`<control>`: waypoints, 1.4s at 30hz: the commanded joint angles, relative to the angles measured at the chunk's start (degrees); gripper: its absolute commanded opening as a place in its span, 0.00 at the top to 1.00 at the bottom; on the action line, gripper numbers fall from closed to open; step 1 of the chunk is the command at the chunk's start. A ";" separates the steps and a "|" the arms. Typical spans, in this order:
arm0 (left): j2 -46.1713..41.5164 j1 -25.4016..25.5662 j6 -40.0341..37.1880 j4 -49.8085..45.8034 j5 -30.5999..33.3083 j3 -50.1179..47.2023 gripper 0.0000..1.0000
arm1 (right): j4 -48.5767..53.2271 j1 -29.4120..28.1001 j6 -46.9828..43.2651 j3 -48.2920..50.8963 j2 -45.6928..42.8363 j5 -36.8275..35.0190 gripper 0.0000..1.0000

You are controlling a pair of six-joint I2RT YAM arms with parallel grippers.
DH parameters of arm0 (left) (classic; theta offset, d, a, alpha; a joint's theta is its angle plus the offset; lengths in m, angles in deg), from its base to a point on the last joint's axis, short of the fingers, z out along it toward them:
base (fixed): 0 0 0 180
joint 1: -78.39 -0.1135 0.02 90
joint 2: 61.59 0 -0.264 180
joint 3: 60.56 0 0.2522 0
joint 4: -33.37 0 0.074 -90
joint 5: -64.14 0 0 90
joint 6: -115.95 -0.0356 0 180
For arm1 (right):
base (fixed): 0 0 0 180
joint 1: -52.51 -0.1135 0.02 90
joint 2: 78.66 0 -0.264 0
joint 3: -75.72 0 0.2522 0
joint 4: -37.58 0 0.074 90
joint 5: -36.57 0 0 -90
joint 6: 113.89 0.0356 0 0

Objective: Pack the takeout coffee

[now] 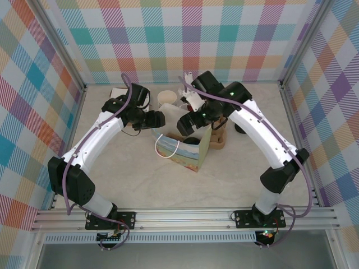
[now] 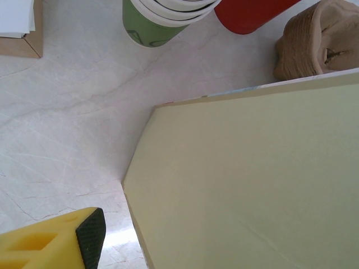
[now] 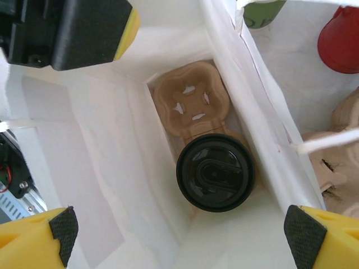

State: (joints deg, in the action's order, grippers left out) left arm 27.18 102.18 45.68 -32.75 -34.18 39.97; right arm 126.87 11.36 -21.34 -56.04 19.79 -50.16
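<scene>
You have one takeout coffee, and it stands inside the one paper bag, seated in a socket of a brown cardboard carrier on the bag's bottom. Its black lid faces up, and the carrier's other socket is bare.

Count two carriers: that one, and a second carrier on the worktop just outside the bag's right wall. There is one red holder, one stack of green, white-rimmed cups and one flat white-topped box.

The right end effector hangs over the bag's mouth with its two yellow fingers spread wide and nothing between them; the coffee sits below, deep in the bag.

The left end effector sits at the bag's left rim. Your left wrist view gives you a single finger with its black pad, beside the bag's pale outer panel. From that I cannot tell whether it is spread or pinching; it may be touching the rim.

Each view gives you something different:
- The right wrist view looks straight down the bag's white inside, to the lid and the carrier.
- The left wrist view shows the bag from outside, with the cup stack, red holder and second carrier lined up beyond it.
- The top view gives you the layout: both arms bent inward over the bag at mid-worktop, the cup stack behind it, the second carrier to its right
</scene>
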 commanded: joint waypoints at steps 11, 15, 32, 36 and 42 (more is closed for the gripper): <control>-3.19 -0.97 1.59 0.67 -3.30 2.51 0.25 | -2.93 7.36 10.02 2.04 -9.98 -1.96 0.07; -4.16 -1.03 1.83 0.83 -3.92 3.62 0.23 | -5.42 11.54 12.60 6.71 -13.96 1.24 0.08; -17.38 -1.38 -0.99 7.09 2.22 -1.39 0.18 | -13.13 19.00 18.19 23.76 -23.72 3.69 0.11; -23.93 -1.38 -1.41 10.71 7.41 -6.46 0.14 | -16.49 19.17 19.54 27.34 -25.18 3.24 0.11; -34.23 -1.40 -1.00 15.28 17.25 -15.31 0.00 | -21.05 20.65 21.81 31.77 -25.77 4.32 0.11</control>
State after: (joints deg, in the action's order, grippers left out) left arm -3.53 101.43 44.78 -21.69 -23.89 27.53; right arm 110.02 31.14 -1.78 -25.72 -5.12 -47.06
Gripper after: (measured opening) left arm 0.995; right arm 0.894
